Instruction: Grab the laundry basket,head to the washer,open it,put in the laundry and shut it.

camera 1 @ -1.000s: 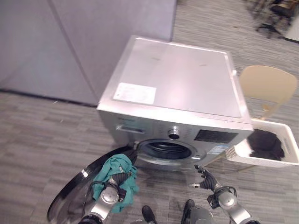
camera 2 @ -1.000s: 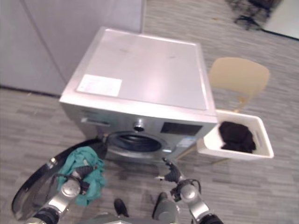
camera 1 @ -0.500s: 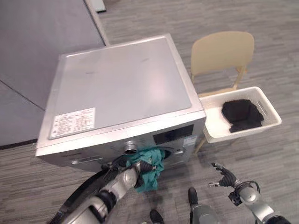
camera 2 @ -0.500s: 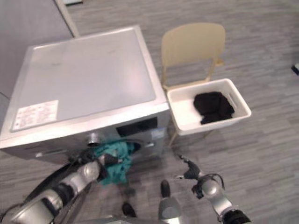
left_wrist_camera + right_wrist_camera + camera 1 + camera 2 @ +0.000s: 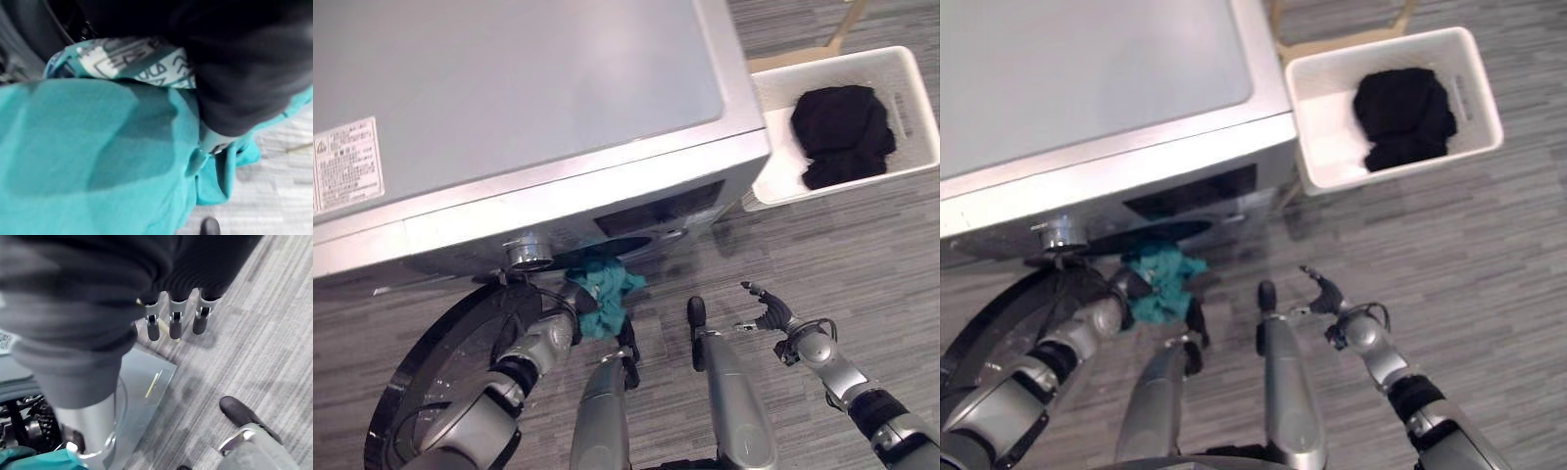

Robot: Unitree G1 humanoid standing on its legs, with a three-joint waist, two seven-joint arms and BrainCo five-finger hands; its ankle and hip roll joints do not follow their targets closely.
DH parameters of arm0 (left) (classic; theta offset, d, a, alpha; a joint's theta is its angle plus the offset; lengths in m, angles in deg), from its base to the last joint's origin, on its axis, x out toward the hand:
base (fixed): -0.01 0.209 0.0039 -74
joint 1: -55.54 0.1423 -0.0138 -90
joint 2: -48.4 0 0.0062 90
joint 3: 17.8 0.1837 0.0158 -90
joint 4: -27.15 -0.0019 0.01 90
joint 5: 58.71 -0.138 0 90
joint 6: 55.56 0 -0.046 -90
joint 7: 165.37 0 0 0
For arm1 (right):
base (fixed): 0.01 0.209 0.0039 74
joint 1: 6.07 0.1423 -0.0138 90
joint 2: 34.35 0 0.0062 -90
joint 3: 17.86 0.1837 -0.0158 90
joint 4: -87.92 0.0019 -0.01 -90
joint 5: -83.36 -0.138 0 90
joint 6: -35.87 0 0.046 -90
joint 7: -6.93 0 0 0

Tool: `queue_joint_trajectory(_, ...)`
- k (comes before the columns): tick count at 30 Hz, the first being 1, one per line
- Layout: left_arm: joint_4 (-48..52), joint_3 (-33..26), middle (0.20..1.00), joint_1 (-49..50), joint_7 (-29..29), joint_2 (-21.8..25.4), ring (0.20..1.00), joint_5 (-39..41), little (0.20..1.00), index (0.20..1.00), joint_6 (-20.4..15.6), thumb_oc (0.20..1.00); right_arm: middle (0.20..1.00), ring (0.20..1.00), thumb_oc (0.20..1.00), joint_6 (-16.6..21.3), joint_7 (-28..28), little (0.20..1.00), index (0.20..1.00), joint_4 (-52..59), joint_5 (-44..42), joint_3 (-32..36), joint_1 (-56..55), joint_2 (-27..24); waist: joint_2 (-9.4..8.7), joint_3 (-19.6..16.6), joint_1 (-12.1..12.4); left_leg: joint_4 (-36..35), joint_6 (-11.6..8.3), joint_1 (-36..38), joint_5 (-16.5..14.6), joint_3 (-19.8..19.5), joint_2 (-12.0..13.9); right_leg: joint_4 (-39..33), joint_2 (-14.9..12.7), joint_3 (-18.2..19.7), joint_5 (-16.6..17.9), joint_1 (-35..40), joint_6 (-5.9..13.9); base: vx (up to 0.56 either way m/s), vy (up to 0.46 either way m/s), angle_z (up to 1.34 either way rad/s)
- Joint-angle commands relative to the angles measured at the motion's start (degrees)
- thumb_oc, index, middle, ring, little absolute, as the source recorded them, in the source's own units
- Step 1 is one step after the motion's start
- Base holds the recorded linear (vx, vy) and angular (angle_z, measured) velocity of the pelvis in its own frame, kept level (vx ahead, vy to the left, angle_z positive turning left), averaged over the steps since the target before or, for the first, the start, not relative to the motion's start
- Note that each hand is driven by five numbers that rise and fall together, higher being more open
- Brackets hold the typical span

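Note:
The silver washer (image 5: 509, 108) stands in front of me, its round glass door (image 5: 421, 392) swung open at the lower left. My left hand (image 5: 570, 311) is shut on a teal garment (image 5: 607, 292) and holds it at the lower edge of the dark drum opening (image 5: 622, 245). The cloth hangs partly outside. In the left wrist view the teal garment (image 5: 88, 147) bunches round the hand. My right hand (image 5: 770, 313) hovers open over the floor to the right, its straight fingers (image 5: 171, 323) holding nothing. The white laundry basket (image 5: 925, 108) sits right of the washer with a black garment (image 5: 842, 117) inside.
The basket rests on a beige chair (image 5: 847, 24) pushed against the washer's right side. A control knob (image 5: 527, 253) juts from the front panel just above the opening. Grey plank floor (image 5: 862, 245) stretches to the right.
The camera has dipped closer to the washer. My left hand has carried the teal garment from beside the door down to the drum opening. The right hand stays open.

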Motion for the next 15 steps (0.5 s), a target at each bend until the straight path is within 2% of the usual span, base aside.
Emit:
queue_joint_trajectory(1, 5.5, -3.1, 0.2, 0.7, 8.4, 0.8, 0.2, 2.9, 0.2, 0.2, -2.3, 0.2, 1.0, 1.0, 1.0, 4.2, -3.2, 1.0, 1.0, 4.5, -3.5, 2.3, -3.1, 1.4, -0.53, -4.3, 1.9, 7.2, -0.55, -2.2, -5.6, 0.5, 3.0, 5.1, -2.3, -1.9, -7.3, -0.3, 2.86, -0.09, -0.061, 0.46)
queue_joint_trajectory(3, 10.5, -4.7, 0.2, 0.1, 11.0, 2.2, 0.2, 3.5, 0.2, 0.2, -3.0, 0.2, 1.0, 1.0, 1.0, 5.0, -4.3, 1.0, 1.0, 6.3, -3.8, 3.0, -3.4, 1.4, -0.49, -4.3, 2.2, 12.4, -0.34, -6.9, -7.2, -0.2, 3.7, 10.5, -2.9, -1.9, -9.0, -5.0, 2.3, -0.1, -0.059, 0.25)
queue_joint_trajectory(4, 13.2, -5.8, 0.2, -1.8, 14.2, 2.6, 0.2, 4.3, 0.2, 0.2, -3.5, 0.2, 1.0, 1.0, 1.0, 5.8, -5.6, 1.0, 1.0, 7.8, -4.5, 3.7, -3.2, 1.8, -0.5, -4.4, 2.3, 17.8, -0.04, -12.0, -8.9, -0.8, 4.4, 15.5, -3.2, -1.7, -11.0, -10.0, 1.6, -0.08, -0.042, 0.22)
queue_joint_trajectory(5, 13.3, -5.8, 0.2, -1.8, 14.2, 2.7, 0.2, 4.3, 0.2, 0.2, -3.4, 0.2, 1.0, 1.0, 1.0, 5.8, -5.6, 1.0, 1.0, 7.8, -4.5, 3.8, -3.2, 1.8, -0.46, -4.6, 2.3, 18.2, -0.03, -12.5, -9.1, -0.9, 4.4, 15.8, -3.2, -1.7, -11.1, -10.4, 1.59, -0.09, -0.042, 0.24)
queue_joint_trajectory(8, 16.3, -6.1, 0.2, -5.6, 18.7, 2.5, 0.2, 3.8, 0.2, 0.2, -3.3, 0.2, 1.0, 1.0, 1.0, 6.6, -7.0, 1.0, 1.0, 7.4, -4.8, 3.7, -3.1, 2.6, -0.16, -5.3, 2.2, 25.8, 0.35, -20.1, -11.4, -2.6, 5.0, 22.5, -2.9, -2.0, -13.8, -17.7, 0.92, -0.06, -0.032, 0.07)
queue_joint_trajectory(10, 15.9, -5.3, 0.2, -10.1, 21.6, 2.8, 0.2, 3.0, 0.2, 0.2, -2.6, 0.2, 1.0, 1.0, 1.0, 7.2, -7.8, 1.0, 1.0, 6.8, -5.0, 3.4, -2.9, 2.8, -0.14, -5.9, 1.9, 30.3, 0.53, -25.3, -12.5, -4.1, 5.5, 26.3, -2.9, -2.0, -15.4, -22.1, 0.31, -0.08, -0.064, -0.05)
queue_joint_trajectory(11, 15.0, -4.0, 0.2, -15.6, 25.1, 3.7, 0.2, 1.9, 0.2, 0.2, -1.4, 0.2, 1.0, 1.0, 1.0, 7.9, -8.3, 1.0, 1.0, 6.2, -5.7, 3.0, -2.9, 2.7, -0.32, -6.0, 1.3, 33.9, 0.94, -29.3, -13.5, -5.5, 5.8, 29.5, -3.1, -1.8, -16.2, -25.5, -0.22, -0.07, -0.058, -0.01)
queue_joint_trajectory(12, 14.7, -3.8, 0.2, -16.0, 25.2, 3.6, 0.2, 1.9, 0.2, 0.2, -1.5, 0.2, 1.0, 1.0, 1.0, 8.0, -8.3, 1.0, 1.0, 6.2, -5.7, 3.1, -2.8, 2.7, -0.19, -6.3, 1.4, 34.4, 0.93, -30.1, -13.6, -5.7, 5.8, 29.9, -3.2, -1.9, -16.4, -26.1, -0.24, -0.08, -0.071, 0.09)
queue_joint_trajectory(13, 13.1, -2.6, 0.2, -21.2, 28.1, 4.6, 0.2, 0.5, 0.2, 0.2, 0.0, 0.2, 1.0, 1.0, 1.0, 8.8, -8.2, 1.0, 1.0, 6.9, -6.6, 2.8, -3.3, 2.4, -0.36, -6.7, 0.7, 36.7, 1.21, -33.5, -14.1, -6.7, 6.1, 32.0, -3.1, -1.9, -16.9, -29.2, -0.55, -0.02, -0.038, 0.13)
queue_joint_trajectory(14, 12.8, -2.4, 0.2, -21.4, 28.2, 4.5, 0.2, 0.5, 0.2, 0.2, -0.1, 0.2, 1.0, 1.0, 1.0, 8.8, -8.2, 1.0, 1.0, 6.9, -6.6, 2.9, -3.2, 2.4, -0.31, -6.9, 0.7, 37.0, 1.21, -34.0, -14.2, -6.8, 6.1, 32.3, -3.1, -1.9, -17.0, -29.6, -0.56, -0.05, -0.062, 0.14)
queue_joint_trajectory(15, 10.7, -1.0, 0.2, -25.8, 30.1, 5.2, 0.2, -0.2, 0.2, 0.2, 0.9, 0.2, 1.0, 1.0, 1.0, 9.3, -8.3, 1.0, 1.0, 7.2, -7.2, 2.9, -3.3, 2.2, -0.35, -7.3, 0.4, 38.9, 1.25, -36.4, -14.7, -7.4, 6.1, 33.9, -3.0, -2.0, -17.3, -31.7, -0.63, -0.03, -0.048, 0.05)
